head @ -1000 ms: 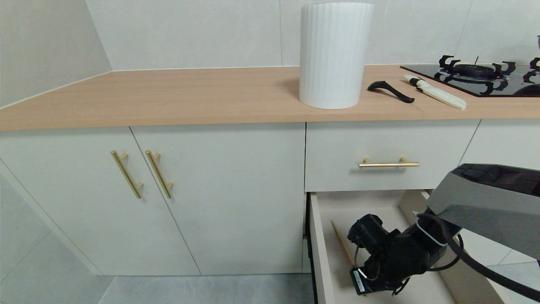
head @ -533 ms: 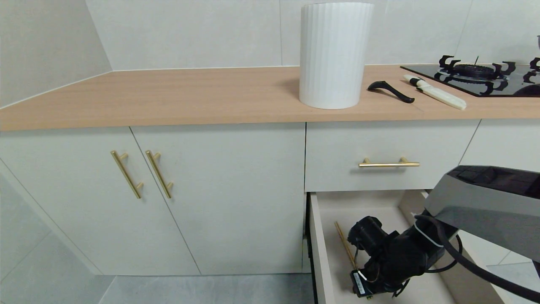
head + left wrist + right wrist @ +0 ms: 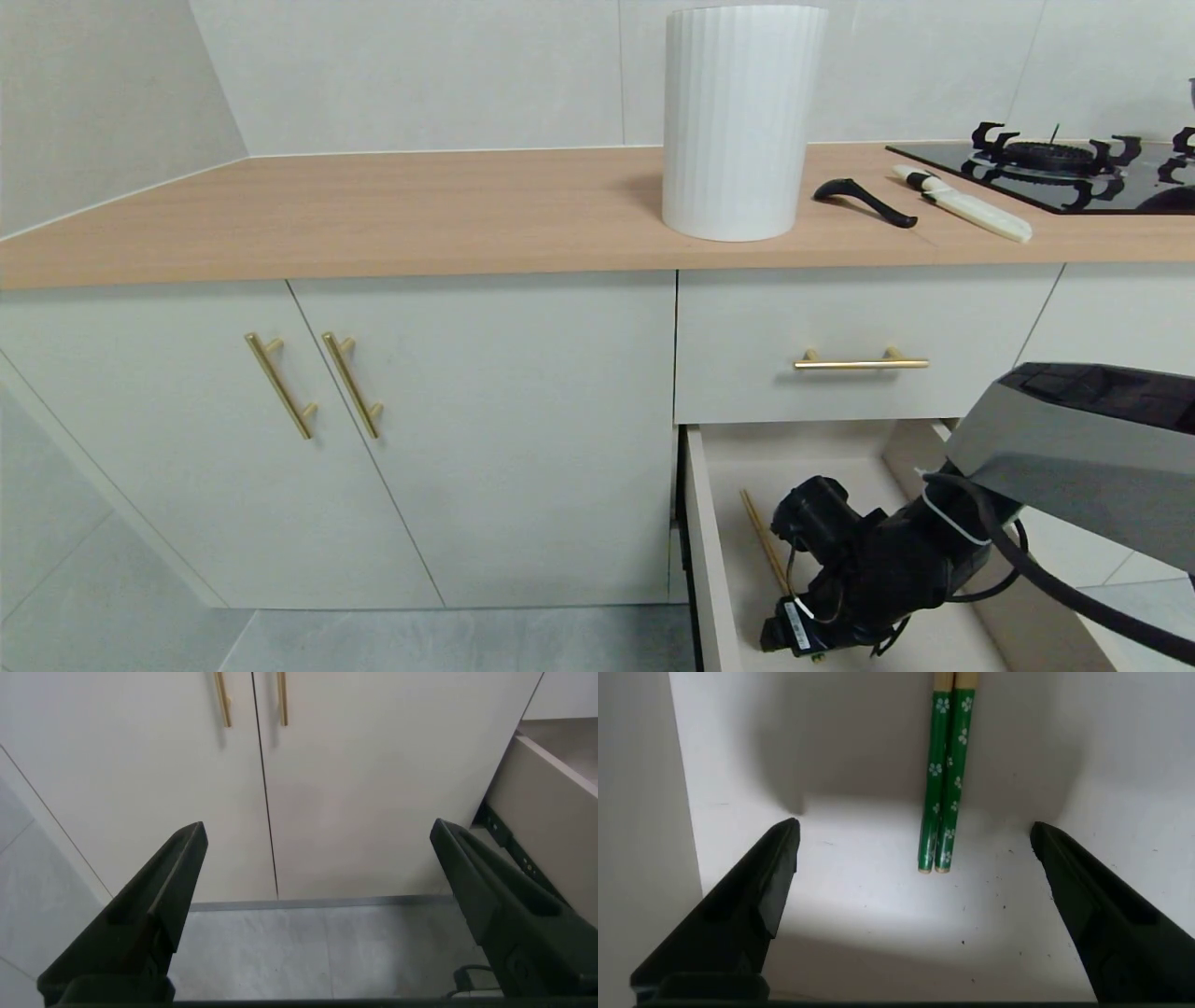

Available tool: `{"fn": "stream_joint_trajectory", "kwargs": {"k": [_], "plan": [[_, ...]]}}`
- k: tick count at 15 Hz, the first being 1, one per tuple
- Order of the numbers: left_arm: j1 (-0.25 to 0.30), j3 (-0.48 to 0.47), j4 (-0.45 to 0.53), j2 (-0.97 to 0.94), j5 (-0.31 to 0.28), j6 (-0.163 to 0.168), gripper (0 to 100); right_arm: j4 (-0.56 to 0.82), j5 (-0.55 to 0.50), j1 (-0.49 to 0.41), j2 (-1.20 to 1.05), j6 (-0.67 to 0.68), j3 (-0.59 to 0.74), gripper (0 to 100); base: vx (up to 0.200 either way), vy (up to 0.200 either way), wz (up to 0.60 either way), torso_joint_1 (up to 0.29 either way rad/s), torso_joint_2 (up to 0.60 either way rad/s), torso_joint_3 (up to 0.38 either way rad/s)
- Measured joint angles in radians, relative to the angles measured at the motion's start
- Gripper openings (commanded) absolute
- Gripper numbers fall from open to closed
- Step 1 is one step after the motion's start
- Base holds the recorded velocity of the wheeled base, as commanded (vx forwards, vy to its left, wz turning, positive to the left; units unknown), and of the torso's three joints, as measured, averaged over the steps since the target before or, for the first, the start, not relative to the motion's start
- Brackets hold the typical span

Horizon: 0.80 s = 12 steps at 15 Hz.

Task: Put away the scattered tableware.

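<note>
Chopsticks (image 3: 945, 784) have settled flat by the drawer's (image 3: 707, 541) left wall; right gripper's (image 3: 911, 833) jaws gape wide, empty. Rising carelessly could strike the upper drawer (image 3: 859, 317).

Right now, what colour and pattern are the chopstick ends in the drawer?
Green with small white flowers on the chopsticks; clearest in the right wrist view.

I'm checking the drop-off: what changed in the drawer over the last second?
The chopsticks shifted slightly rightward on the drawer floor, then lay still. The right tool over them dipped, then rose slightly; it is open, fingers clear of them. The canister, black utensil and knife on the counter stayed put.
</note>
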Motion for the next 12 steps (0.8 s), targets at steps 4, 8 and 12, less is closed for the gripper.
{"fn": "stream_joint_trajectory", "kwargs": {"k": [4,8,12], "plan": [[0.000,0.000,0.000,0.000,0.000,0.000,100,0.006,-0.025,-0.003,-0.180,-0.003,0.025,100,0.000,0.000,0.00,0.000,0.00,0.000],[0.000,0.000,0.000,0.000,0.000,0.000,100,0.006,-0.132,-0.040,-0.427,-0.012,0.047,100,0.000,0.000,0.00,0.000,0.00,0.000],[0.000,0.000,0.000,0.000,0.000,0.000,100,0.006,-0.148,-0.115,-0.650,-0.080,0.051,100,0.000,0.000,0.00,0.000,0.00,0.000]]}}
